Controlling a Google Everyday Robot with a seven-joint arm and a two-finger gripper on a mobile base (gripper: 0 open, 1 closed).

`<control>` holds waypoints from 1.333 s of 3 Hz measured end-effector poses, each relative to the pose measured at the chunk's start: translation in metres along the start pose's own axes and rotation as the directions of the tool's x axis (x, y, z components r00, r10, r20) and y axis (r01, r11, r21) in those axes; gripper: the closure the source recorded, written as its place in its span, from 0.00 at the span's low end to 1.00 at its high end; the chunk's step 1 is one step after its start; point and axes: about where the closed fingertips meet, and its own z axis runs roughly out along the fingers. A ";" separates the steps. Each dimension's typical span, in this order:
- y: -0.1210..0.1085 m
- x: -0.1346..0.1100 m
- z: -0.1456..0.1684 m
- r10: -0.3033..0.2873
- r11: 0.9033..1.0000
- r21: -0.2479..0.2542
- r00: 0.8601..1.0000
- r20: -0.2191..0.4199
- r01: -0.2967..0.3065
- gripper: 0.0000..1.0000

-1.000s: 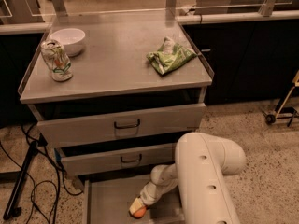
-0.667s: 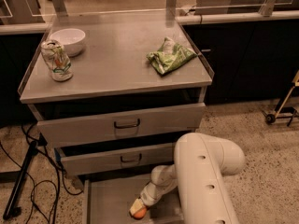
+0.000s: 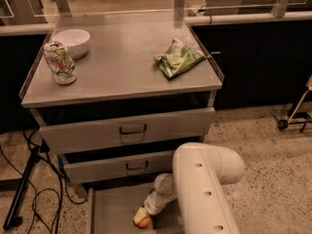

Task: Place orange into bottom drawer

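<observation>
The gripper (image 3: 143,217) is reaching down into the open bottom drawer (image 3: 109,211), hanging low over its grey floor. The orange (image 3: 144,223) is sitting inside the drawer right at the gripper's tip, touching it. The gripper is clamping it. A bowl (image 3: 73,40), a can (image 3: 59,63) and a green bag (image 3: 179,58) are resting on the cabinet top (image 3: 122,74).

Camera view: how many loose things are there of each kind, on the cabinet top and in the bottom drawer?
white bowl: 1
crushed can: 1
green bag: 1
orange: 1, in the bottom drawer, at the gripper
Total: 4
</observation>
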 end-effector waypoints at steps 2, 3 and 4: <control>-0.005 -0.009 0.013 0.016 1.000 -0.006 1.000 -0.003 -0.016 0.74; -0.005 -0.009 0.013 0.016 1.000 -0.006 1.000 -0.003 -0.016 0.51; -0.005 -0.009 0.013 0.016 1.000 -0.006 1.000 -0.003 -0.016 0.19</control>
